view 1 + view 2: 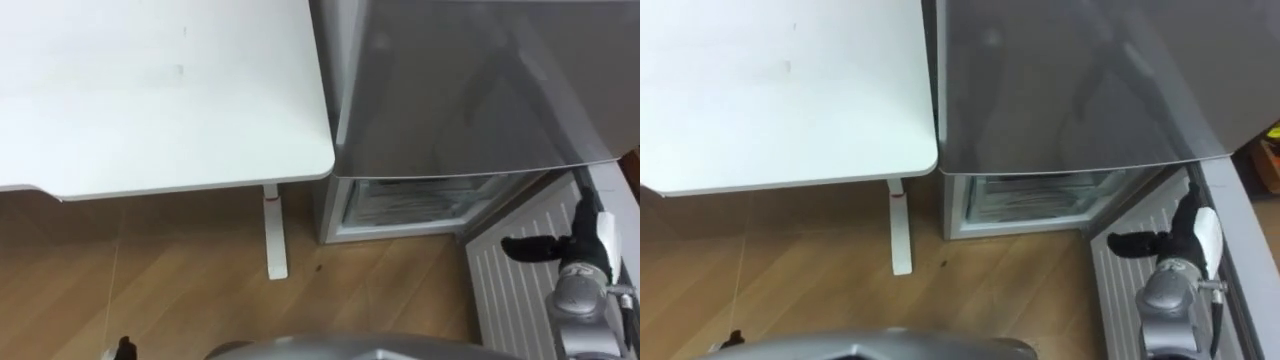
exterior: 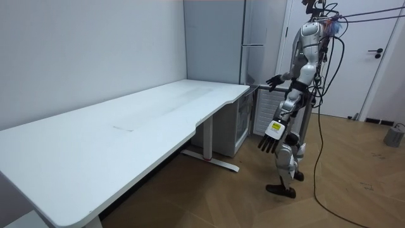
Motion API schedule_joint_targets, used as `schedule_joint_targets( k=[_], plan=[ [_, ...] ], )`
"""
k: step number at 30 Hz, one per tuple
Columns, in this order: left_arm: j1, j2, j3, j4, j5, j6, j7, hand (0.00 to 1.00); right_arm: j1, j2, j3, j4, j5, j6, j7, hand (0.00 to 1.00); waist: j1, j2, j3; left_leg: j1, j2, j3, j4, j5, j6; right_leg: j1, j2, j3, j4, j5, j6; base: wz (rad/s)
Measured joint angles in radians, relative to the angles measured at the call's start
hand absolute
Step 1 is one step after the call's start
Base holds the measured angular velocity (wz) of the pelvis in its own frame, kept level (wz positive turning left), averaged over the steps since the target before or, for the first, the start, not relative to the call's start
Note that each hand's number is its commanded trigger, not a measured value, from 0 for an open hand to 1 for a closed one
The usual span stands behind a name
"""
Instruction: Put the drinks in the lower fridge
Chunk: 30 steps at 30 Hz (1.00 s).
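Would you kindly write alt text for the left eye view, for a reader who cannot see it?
Seen from above, the grey fridge has its lower door swung open, and the robot's open right hand hovers over that door. A white table stands left of the fridge on a wooden floor.

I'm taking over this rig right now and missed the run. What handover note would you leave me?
Right hand: open, holding nothing, held out by the open door of the lower fridge.
Left hand: open, holding nothing, hanging at the robot's side.
Drinks: neither hand carries one; whether any sit inside the lower fridge cannot be told.
Done: the door is open.
Left: check for drinks, load any, shut the door.
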Motion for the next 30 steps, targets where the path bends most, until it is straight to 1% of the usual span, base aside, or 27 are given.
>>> schedule_joint_targets(
  k=[3,4,5,6,8,9,12,15,20,21,23,24,25,26,28,29,30],
  plan=[
    [0.005,0.000,0.008,-0.004,0.043,-0.001,0.000,0.00,-0.003,-0.001,-0.030,-0.027,0.000,-0.001,-0.019,0.00,-0.008,0.000,-0.0003,0.006,-0.001,0.000,-0.002,0.000,0.000,0.003,-0.001,0.001,0.001,0.000,0.000,0.00],
    [0.006,0.000,0.016,-0.005,0.050,-0.001,0.001,0.00,-0.004,-0.001,-0.053,-0.037,0.000,-0.002,-0.023,0.00,-0.009,0.003,0.0012,0.007,-0.001,0.000,-0.004,0.000,0.000,0.004,-0.001,0.001,0.000,0.000,0.000,0.00],
    [0.006,0.000,0.022,-0.004,0.056,-0.001,0.001,0.00,-0.004,-0.002,-0.065,-0.043,0.000,-0.002,-0.028,0.00,-0.009,0.001,0.0016,0.007,-0.001,0.000,-0.004,0.000,0.000,0.004,-0.001,0.001,0.001,0.000,0.000,0.00],
    [0.008,0.000,0.035,-0.004,0.062,-0.001,0.001,0.00,-0.005,-0.005,-0.090,-0.053,0.000,-0.004,-0.039,0.00,-0.009,0.001,0.0001,0.008,-0.001,-0.001,-0.006,0.000,0.000,0.004,0.000,0.004,0.000,0.000,0.000,-0.03],
    [0.014,0.000,0.053,-0.004,0.065,0.000,0.001,0.00,-0.005,-0.026,-0.111,-0.058,0.001,-0.006,-0.060,0.00,-0.009,0.000,0.0023,0.009,-0.001,-0.001,-0.006,0.000,0.000,0.004,0.000,0.013,0.001,0.000,0.000,-0.04],
    [0.016,0.000,0.062,-0.004,0.067,0.000,0.001,0.00,-0.005,-0.039,-0.129,-0.058,0.001,-0.010,-0.065,0.00,-0.010,-0.002,0.0057,0.009,-0.001,-0.001,-0.006,0.000,0.000,0.003,0.000,0.013,0.001,0.000,0.000,-0.03],
    [0.022,0.000,0.082,-0.004,0.067,-0.001,0.001,0.00,-0.005,-0.078,-0.140,-0.058,0.004,-0.010,-0.073,0.00,-0.010,-0.001,0.0057,0.008,-0.001,-0.001,-0.009,0.000,0.000,0.002,0.001,0.013,0.001,0.000,0.000,-0.02],
    [0.023,-0.001,0.082,-0.004,0.067,0.000,0.000,0.00,-0.006,-0.091,-0.161,-0.052,0.020,-0.010,-0.073,0.00,-0.012,-0.006,0.0051,0.007,-0.001,-0.002,-0.015,0.000,0.000,0.002,0.001,0.014,0.000,0.000,0.000,0.00],
    [0.029,-0.002,0.101,-0.004,0.067,0.000,0.000,0.00,-0.024,-0.125,-0.226,0.019,0.170,-0.009,-0.074,0.00,-0.013,-0.024,0.0055,0.020,-0.002,-0.001,-0.017,0.001,0.000,0.012,0.001,0.022,0.001,0.000,0.000,-0.01],
    [0.030,-0.001,0.103,-0.004,0.067,0.000,-0.002,0.00,-0.040,-0.141,-0.240,0.059,0.212,-0.008,-0.072,0.00,-0.016,-0.030,0.0087,0.027,-0.003,-0.002,-0.018,0.001,0.000,0.017,0.001,0.018,0.000,0.000,0.000,0.00],
    [0.031,-0.001,0.104,-0.005,0.066,0.000,-0.012,0.00,-0.053,-0.154,-0.280,0.074,0.276,0.000,-0.070,0.00,-0.019,-0.036,0.0089,0.027,-0.003,-0.003,-0.018,0.001,0.000,0.017,0.001,0.016,0.000,0.000,0.000,0.00],
    [0.035,-0.001,0.108,-0.005,0.065,0.003,-0.023,0.00,-0.066,-0.170,-0.291,0.086,0.326,0.000,-0.070,0.00,-0.026,-0.039,0.0090,0.023,-0.003,-0.005,-0.016,0.001,0.000,0.016,0.001,0.014,0.000,0.000,0.000,0.05],
    [0.039,-0.001,0.112,-0.004,0.065,0.012,-0.035,0.00,-0.093,-0.199,-0.292,0.122,0.357,0.005,-0.065,0.00,-0.042,-0.043,0.0075,0.018,-0.003,-0.009,-0.013,0.001,0.000,0.014,0.000,0.011,0.000,0.000,0.000,0.07],
    [0.039,-0.001,0.119,-0.004,0.065,0.016,-0.042,0.00,-0.103,-0.216,-0.292,0.140,0.364,0.008,-0.060,0.00,-0.047,-0.045,0.0073,0.015,-0.003,-0.010,-0.011,0.001,0.001,0.014,0.000,0.010,0.000,0.000,0.000,0.07],
    [0.040,-0.001,0.133,-0.005,0.069,0.020,-0.048,0.00,-0.140,-0.285,-0.296,0.226,0.376,0.017,-0.038,0.00,-0.050,-0.048,0.0063,0.001,-0.001,-0.005,0.008,-0.001,0.002,0.014,0.001,0.009,0.001,0.000,0.000,0.02],
    [0.040,-0.001,0.140,-0.005,0.069,0.021,-0.050,0.00,-0.152,-0.302,-0.297,0.248,0.384,0.021,-0.030,0.00,-0.050,-0.050,0.0061,0.000,0.000,-0.005,0.008,-0.002,0.002,0.012,0.001,0.009,0.002,0.000,0.000,0.00],
    [0.040,0.001,0.152,-0.005,0.069,0.025,-0.053,0.00,-0.177,-0.338,-0.297,0.316,0.406,0.024,-0.006,0.00,-0.051,-0.053,0.0057,0.000,0.000,-0.004,0.007,-0.002,0.002,0.012,0.001,0.008,0.003,0.000,0.000,0.00]
  ],
)
